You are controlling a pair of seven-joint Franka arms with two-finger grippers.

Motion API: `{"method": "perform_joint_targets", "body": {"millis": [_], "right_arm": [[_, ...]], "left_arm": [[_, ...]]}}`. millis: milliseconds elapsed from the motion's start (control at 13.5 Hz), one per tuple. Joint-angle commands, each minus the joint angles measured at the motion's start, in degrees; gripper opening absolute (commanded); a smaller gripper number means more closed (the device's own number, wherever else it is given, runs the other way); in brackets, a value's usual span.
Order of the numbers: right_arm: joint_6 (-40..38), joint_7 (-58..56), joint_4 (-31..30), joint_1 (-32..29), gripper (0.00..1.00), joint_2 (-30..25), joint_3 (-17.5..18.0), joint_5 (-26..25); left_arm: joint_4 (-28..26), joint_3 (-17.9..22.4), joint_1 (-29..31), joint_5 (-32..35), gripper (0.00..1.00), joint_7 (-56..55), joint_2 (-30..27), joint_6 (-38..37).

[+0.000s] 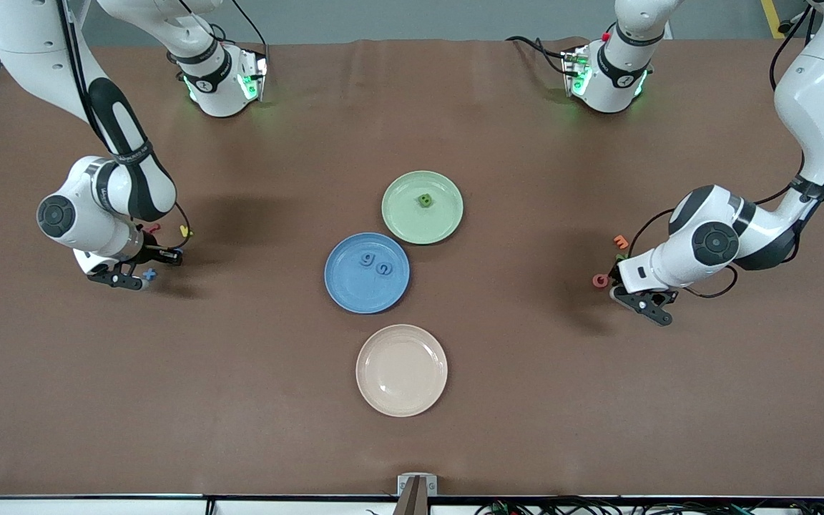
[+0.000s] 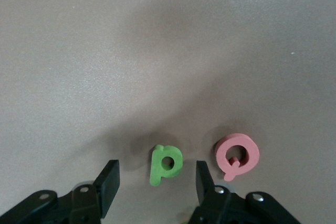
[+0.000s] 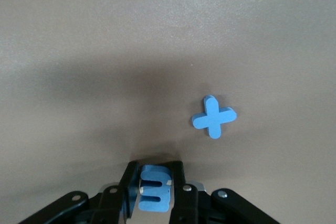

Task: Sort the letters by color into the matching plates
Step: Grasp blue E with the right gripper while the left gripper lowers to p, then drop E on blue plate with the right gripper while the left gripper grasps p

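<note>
Two grippers low at frame edges — right gripper (image 3: 155, 190) clamps a chunky blue foam letter (image 3: 154, 193); left gripper (image 2: 155, 182) spread wide around a small green foam letter (image 2: 165, 163) — untouched.

left tool (image 2: 156, 179) low, fingers spread; right tool (image 3: 154, 184) low, fingers clamped

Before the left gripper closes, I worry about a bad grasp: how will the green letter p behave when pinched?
The green letter p lies flat on the table between the open left gripper, so it should not roll. It looks chunky and foam-like, probably light and slightly squashy. Its matte surface likely grips well, though its thin stem might twist.
</note>
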Motion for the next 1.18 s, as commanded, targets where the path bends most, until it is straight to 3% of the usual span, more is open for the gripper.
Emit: {"method": "perform_joint_targets", "body": {"millis": [0, 518, 1109], "right_arm": [[1.63, 0.75, -0.95, 0.33, 0.24, 0.49, -0.17, -0.74], [-2.75, 0.75, 0.19, 1.64, 0.18, -1.34, -0.08, -0.74], [-20.15, 5.47, 15.02, 7.96, 0.17, -2.23, 0.1, -0.66]], "left_arm": [[-0.8, -0.04, -0.34, 0.99, 0.67, -0.89, -0.66, 0.72], [-0.53, 0.83, -1.22, 1.08, 0.62, -0.89, -0.48, 1.15], [-0.36, 1.89, -1.92, 4.6, 0.57, -2.03, 0.04, 1.77]]}}
